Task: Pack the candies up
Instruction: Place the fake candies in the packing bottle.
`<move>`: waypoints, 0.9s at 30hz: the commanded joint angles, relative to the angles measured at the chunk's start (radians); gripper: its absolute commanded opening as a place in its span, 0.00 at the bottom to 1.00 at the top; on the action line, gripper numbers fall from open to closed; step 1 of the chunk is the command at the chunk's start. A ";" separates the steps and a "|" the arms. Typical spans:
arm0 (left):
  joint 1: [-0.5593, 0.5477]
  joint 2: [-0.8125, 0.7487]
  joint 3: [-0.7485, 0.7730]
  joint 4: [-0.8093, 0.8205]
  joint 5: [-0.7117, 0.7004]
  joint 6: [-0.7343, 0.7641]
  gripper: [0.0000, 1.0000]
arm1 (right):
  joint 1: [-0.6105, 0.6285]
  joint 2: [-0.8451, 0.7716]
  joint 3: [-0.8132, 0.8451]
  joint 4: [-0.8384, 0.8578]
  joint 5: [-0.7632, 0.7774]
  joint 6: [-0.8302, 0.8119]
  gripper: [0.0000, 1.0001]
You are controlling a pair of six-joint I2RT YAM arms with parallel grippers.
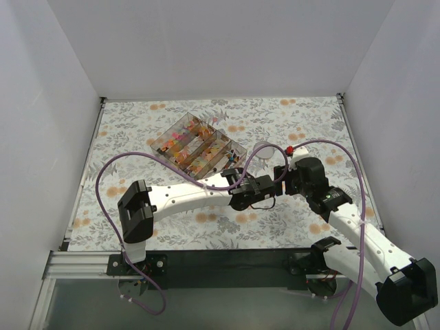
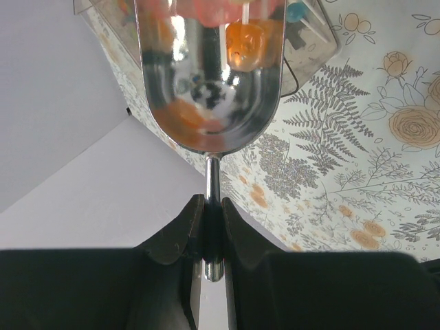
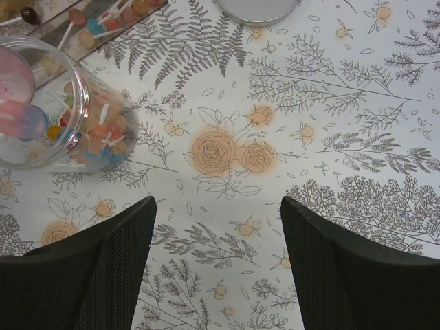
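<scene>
The bench (image 1: 175,234) carried a floral cloth. On its left-centre stood a clear compartment box (image 1: 167,130), its lanes holding candies (image 1: 180,141) in mixed colours, several on white sticks.

The left arm reached across to the middle of the cloth, just beside the box's near corner. The left pincer (image 2: 214,206) was drawn narrow and clamped on the thin handle of a metal scoop (image 2: 210,103). The handle stood upright between the fingers in the wrist view. An orange sweet lay in the scoop's bowl, and pink shapes at the upper edge were too blurred to identify.

In the right wrist view, a clear jar (image 3: 81,79) lay left of the right pincer, partly filled with more sweets. Whether it stood upright or tilted could not be determined.

The right pincer (image 3: 216,203) stood wide, with nothing between its fingers and only cloth below. It was apart from the jar.

A round metal lid (image 3: 258,8) lay on the cloth beyond the right pincer, well apart from the jar.
</scene>
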 commanded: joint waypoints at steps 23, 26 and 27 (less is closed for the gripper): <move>-0.022 0.003 0.050 -0.025 -0.021 0.020 0.00 | -0.002 -0.020 -0.024 0.056 -0.023 0.014 0.79; -0.023 -0.002 0.056 -0.030 -0.012 0.015 0.00 | -0.002 -0.020 -0.022 0.056 -0.023 0.014 0.79; -0.023 -0.002 0.060 -0.033 -0.009 0.015 0.00 | -0.002 -0.022 -0.022 0.057 -0.023 0.014 0.79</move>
